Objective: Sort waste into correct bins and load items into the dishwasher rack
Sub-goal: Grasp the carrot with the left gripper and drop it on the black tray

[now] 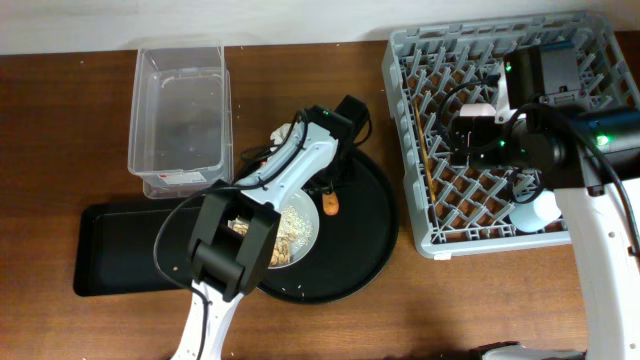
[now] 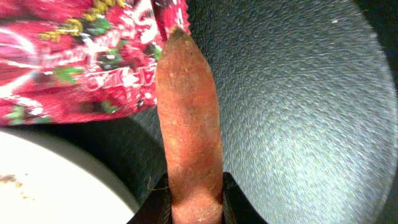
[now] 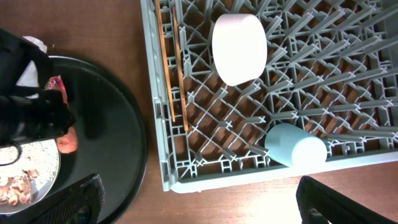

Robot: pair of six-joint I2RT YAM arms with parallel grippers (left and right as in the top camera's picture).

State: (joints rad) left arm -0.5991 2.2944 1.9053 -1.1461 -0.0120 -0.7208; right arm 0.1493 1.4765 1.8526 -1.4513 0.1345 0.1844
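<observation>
My left gripper [image 2: 196, 208] is shut on the thick end of the orange carrot piece [image 2: 186, 118], low over the round black tray [image 2: 311, 124]. The red snack wrapper [image 2: 74, 62] lies just past the carrot tip. The pale dish [image 1: 295, 235] holds beige food scraps; its rim also shows in the left wrist view [image 2: 50, 180]. A white tissue [image 1: 285, 133] lies at the tray's far edge. My right gripper [image 3: 199, 205] is open and empty above the left half of the dishwasher rack [image 1: 415, 235]. Two chopsticks [image 3: 169, 68], a white cup [image 3: 239, 40] and a pale blue cup [image 3: 295, 146] lie in the rack.
The clear tub [image 1: 180, 110] stands at the back left. The flat black tray [image 1: 120, 255] lies in front of it, left of the round tray [image 1: 365, 240]. My left arm crosses over the dish. Brown table shows between round tray and rack.
</observation>
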